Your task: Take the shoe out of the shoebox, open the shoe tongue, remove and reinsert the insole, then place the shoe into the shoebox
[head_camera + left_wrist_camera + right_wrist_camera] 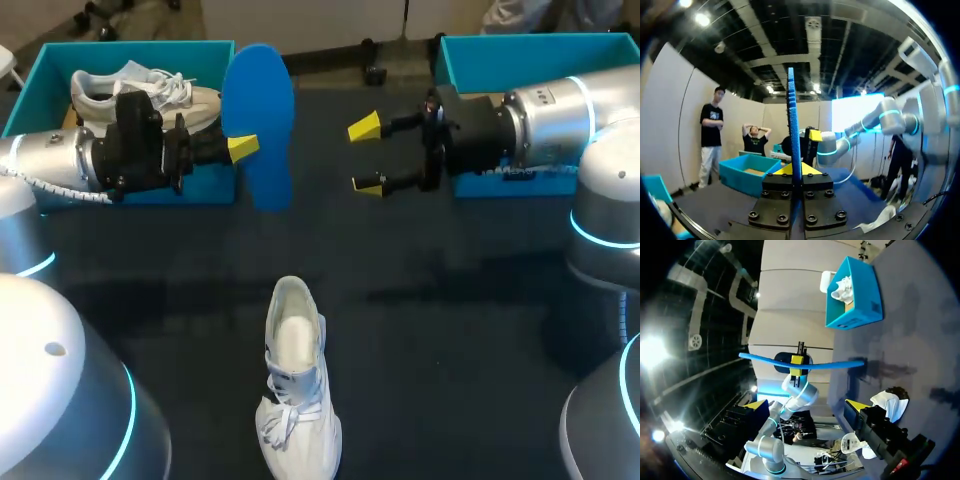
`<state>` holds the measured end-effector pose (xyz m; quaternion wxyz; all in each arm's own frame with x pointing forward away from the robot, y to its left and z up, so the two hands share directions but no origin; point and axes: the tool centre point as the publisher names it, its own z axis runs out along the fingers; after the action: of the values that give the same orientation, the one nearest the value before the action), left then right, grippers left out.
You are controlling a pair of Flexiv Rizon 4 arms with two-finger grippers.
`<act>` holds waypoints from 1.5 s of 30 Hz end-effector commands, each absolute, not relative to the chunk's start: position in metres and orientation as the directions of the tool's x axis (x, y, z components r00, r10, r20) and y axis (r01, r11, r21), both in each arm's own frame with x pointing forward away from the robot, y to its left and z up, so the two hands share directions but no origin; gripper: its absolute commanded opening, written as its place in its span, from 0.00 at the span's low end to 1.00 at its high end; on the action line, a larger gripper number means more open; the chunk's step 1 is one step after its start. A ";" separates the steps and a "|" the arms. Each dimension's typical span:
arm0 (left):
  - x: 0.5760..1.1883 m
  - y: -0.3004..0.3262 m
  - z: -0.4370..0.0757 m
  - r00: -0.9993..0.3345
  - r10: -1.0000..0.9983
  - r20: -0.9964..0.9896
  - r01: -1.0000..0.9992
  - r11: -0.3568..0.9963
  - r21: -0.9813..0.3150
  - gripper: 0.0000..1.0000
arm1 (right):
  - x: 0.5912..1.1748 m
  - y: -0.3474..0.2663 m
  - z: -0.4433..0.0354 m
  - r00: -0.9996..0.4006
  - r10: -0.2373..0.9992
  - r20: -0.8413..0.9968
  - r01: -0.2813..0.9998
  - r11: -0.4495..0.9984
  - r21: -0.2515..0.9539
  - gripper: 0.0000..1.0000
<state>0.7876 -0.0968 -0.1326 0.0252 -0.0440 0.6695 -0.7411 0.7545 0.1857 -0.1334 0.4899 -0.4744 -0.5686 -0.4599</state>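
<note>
A white shoe [295, 380] lies on the dark table near the front middle, toe toward me. Its blue insole [258, 125] hangs in the air, pinched at one edge by my left gripper [243, 147], which is shut on it beside the left box. In the left wrist view the insole [794, 125] stands edge-on between the yellow tips of the left gripper [797, 169]. My right gripper [367, 156] faces the insole from the right, open and empty, a short gap away. From the right wrist view the insole [800, 362] spans ahead of the open right gripper [805, 406], with the shoe [887, 405] below.
A teal shoebox [40, 90] at the back left holds a second white shoe [140, 90]. Another teal box [530, 60] stands at the back right behind my right arm. Dark tabletop surrounds the shoe.
</note>
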 end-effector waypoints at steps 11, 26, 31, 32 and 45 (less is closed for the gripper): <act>0.798 -0.097 -0.129 -0.479 0.019 -0.878 0.876 -0.055 -0.479 0.00 | 0.755 0.187 -0.134 -0.070 0.090 0.993 0.990 0.126 0.058 1.00; 0.796 -0.099 -0.134 -0.434 0.041 -0.900 0.897 -0.077 -0.436 0.00 | 0.755 0.187 -0.134 -0.070 0.090 0.993 0.990 0.126 0.058 1.00; 0.797 -0.099 -0.135 -0.424 0.037 -0.905 0.902 -0.069 -0.426 0.00 | 0.755 0.187 -0.134 -0.070 0.090 0.993 0.990 0.126 0.058 1.00; 0.797 -0.099 -0.135 -0.423 0.037 -0.905 0.903 -0.068 -0.425 0.00 | 0.755 0.187 -0.134 -0.070 0.090 0.993 0.990 0.126 0.058 1.00; 0.795 -0.098 -0.138 -0.370 0.029 -0.928 0.927 -0.053 -0.372 0.00 | 0.755 0.187 -0.134 -0.070 0.090 0.993 0.990 0.126 0.058 1.00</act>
<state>0.7979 -0.0985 -0.1366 0.3697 0.4143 0.5773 -0.5986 0.7553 0.1862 -0.1330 0.4904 -0.4740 -0.5689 -0.4595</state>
